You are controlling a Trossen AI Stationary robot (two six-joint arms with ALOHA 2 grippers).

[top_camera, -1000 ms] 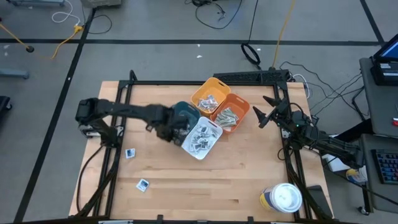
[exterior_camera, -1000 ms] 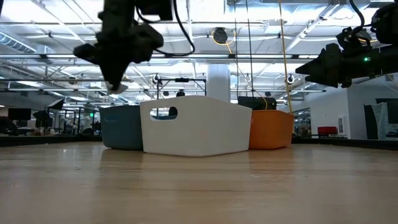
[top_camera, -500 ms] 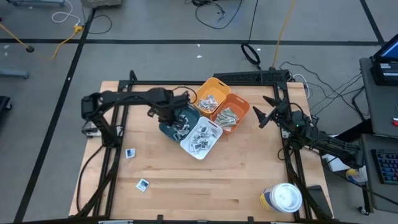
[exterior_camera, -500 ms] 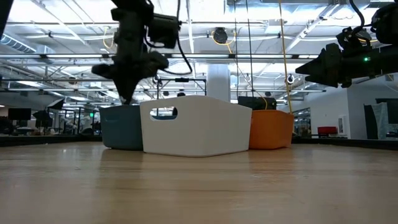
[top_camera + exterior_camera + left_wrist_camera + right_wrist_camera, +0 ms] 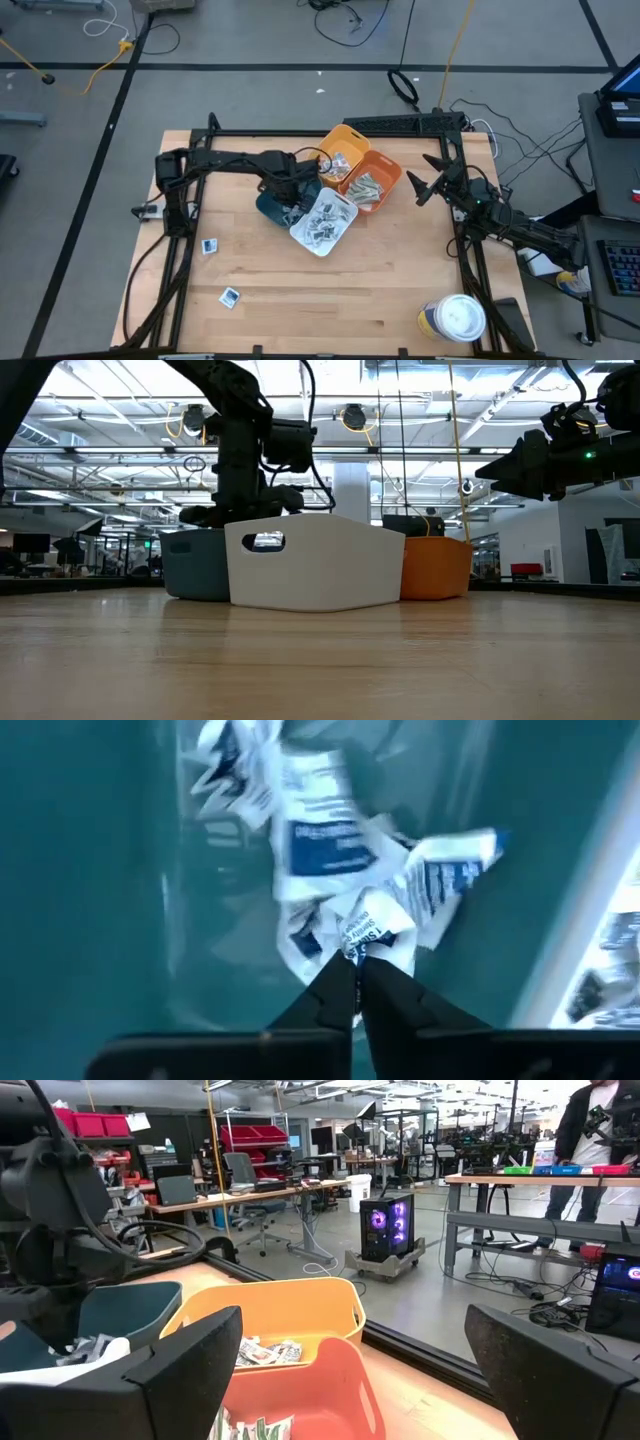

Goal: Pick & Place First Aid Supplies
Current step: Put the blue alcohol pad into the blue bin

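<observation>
Packet (image 5: 368,925) pinched in shut left gripper (image 5: 357,982), over teal bin (image 5: 90,870)

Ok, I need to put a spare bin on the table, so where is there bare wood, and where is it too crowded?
Bare wood runs along the table's near side, between the two loose packets at left and the white-lidded tub at right. The middle rear is crowded: teal bin, white bin, yellow bin and orange bin touch, with the left end effector in the teal one.
</observation>
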